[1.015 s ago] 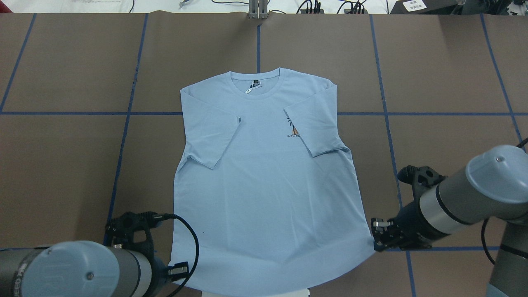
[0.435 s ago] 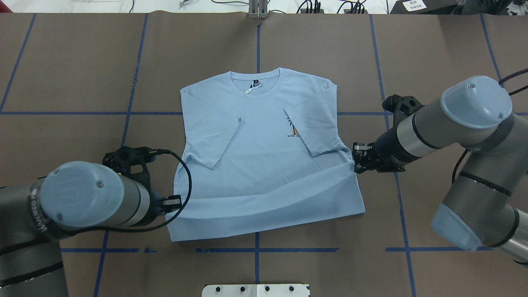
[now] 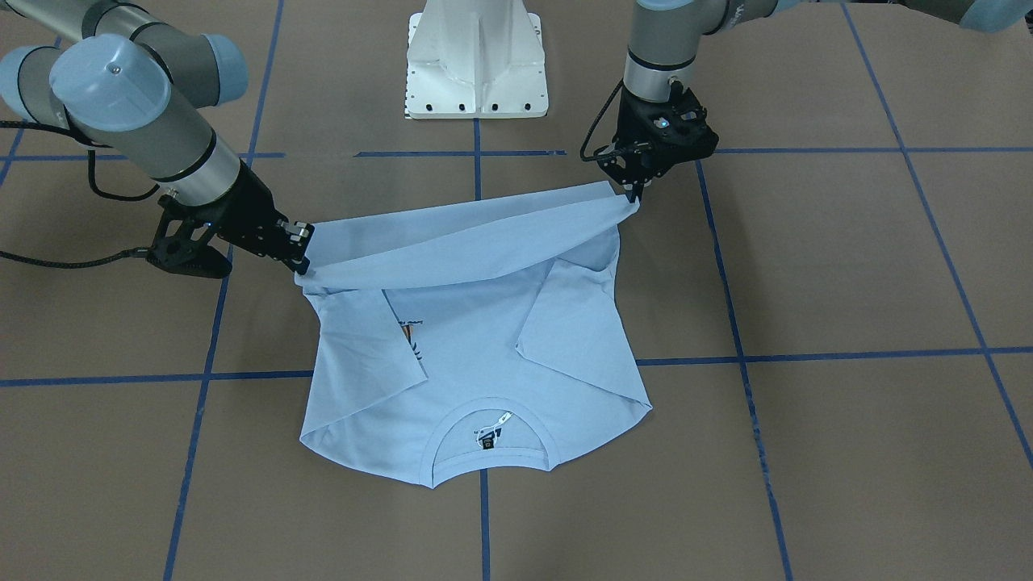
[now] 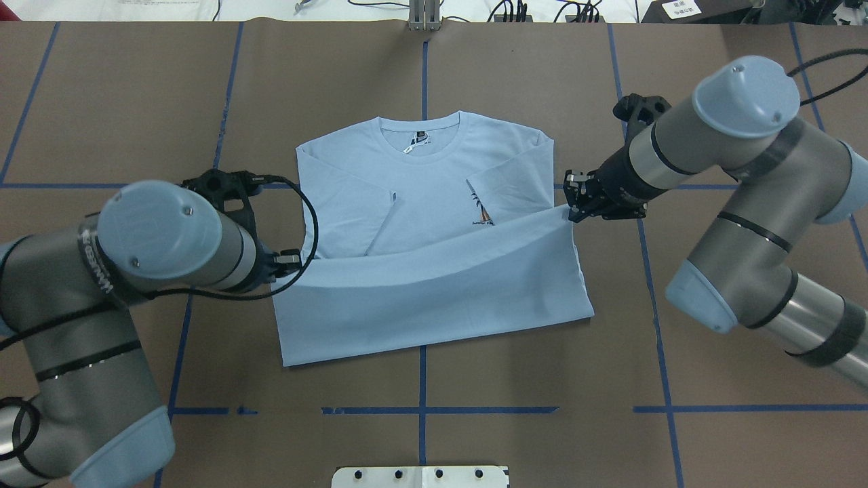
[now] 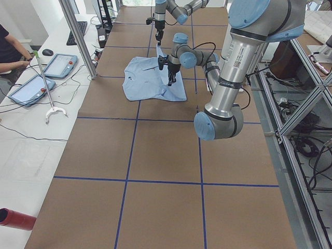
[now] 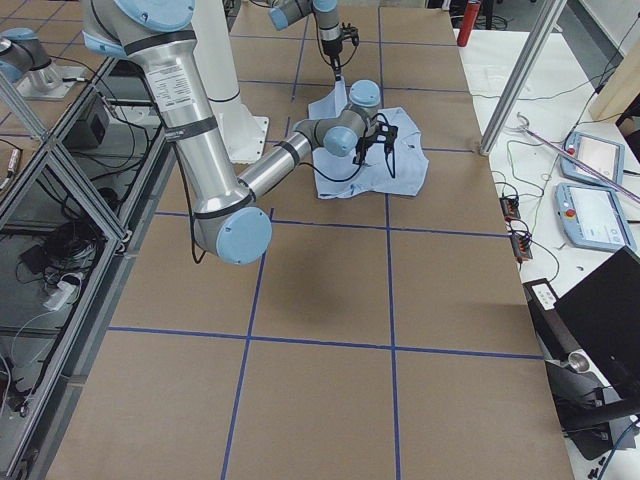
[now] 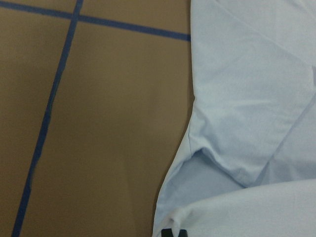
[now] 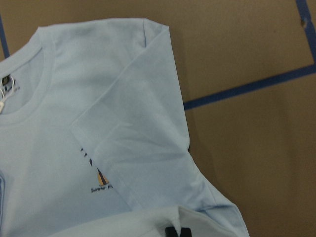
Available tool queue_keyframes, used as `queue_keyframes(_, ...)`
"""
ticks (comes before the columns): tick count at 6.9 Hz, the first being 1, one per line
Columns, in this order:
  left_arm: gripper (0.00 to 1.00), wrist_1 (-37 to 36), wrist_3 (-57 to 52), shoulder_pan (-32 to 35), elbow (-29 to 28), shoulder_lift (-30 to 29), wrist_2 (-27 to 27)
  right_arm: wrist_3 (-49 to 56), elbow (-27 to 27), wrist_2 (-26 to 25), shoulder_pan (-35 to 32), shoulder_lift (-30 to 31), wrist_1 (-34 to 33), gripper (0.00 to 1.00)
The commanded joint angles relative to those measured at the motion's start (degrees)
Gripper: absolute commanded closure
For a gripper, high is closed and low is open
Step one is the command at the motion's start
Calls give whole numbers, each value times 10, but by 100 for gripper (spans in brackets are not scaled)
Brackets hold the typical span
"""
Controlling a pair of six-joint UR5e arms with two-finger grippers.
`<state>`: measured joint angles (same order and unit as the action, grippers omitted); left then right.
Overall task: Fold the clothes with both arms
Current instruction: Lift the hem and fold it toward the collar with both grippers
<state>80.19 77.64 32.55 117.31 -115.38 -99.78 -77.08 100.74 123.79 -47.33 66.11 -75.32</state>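
White at the near edge, that's the pedestal base (image 4: 420,476), and just beyond it the brown counter (image 4: 122,102) with its blue tape lines (image 4: 434,410). Then the light blue T-shirt (image 4: 434,305), lying mid-counter, chest up, its lower half doubled back over itself. The fold rests flat on the counter, nearest the robot. Past it, the hem hangs lifted, sagging gently between both arms. The left fingers (image 4: 289,258) are clamped on the hem's left corner. The right fingers (image 4: 576,210) are pinched on its right corner, carried further toward the neck, so the hem runs on a slant. Beyond the hem, the left sleeve (image 4: 352,210) and right sleeve (image 4: 515,183) lie folded in over the chest. The palm-tree print (image 4: 481,210) peeks out just above the raised edge. Farthest off, the round collar (image 4: 420,154) and its label (image 4: 415,144) lie flat.
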Motion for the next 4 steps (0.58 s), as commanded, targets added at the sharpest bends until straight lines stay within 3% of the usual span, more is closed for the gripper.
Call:
queue_keyframes(1,100,42,-20,44,-76,-33,-4,18,-82,2,-31,-64,0,100)
queue_keyframes(4,100,157,-28,87,-216,-66,-3,32,-237,-1,-55,-174,8,100)
